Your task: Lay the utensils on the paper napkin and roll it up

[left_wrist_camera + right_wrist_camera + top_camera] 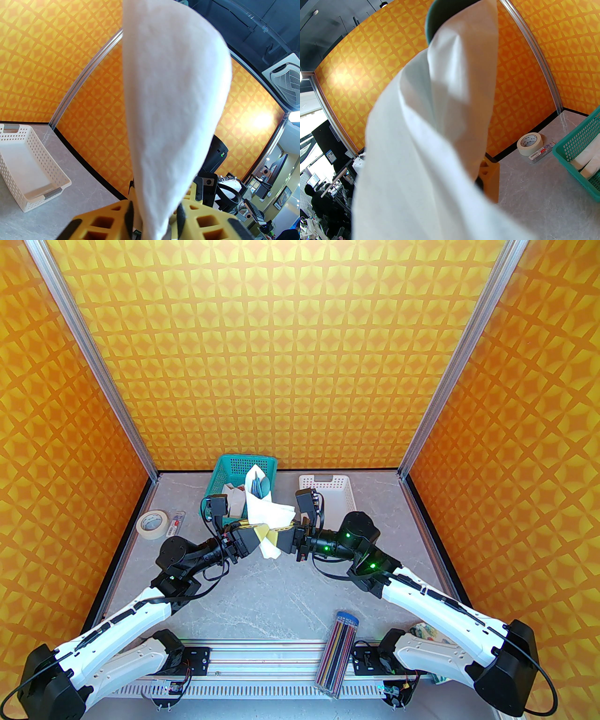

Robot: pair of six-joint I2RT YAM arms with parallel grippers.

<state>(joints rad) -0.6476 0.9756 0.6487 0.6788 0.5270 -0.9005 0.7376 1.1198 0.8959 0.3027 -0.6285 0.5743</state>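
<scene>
White paper napkin pinched by left tool and right tool; tape roll print unreadable.

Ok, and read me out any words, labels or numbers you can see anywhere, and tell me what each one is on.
No text here can be read.
Tape roll: dark print inside the core, too small to read.
Clear box beside it: barcode sticker with red print, too small to read.
Pencil case: blue label at its far end, blurred.
Sign on the black panel outside the cell: blue and white, blurred.
</scene>
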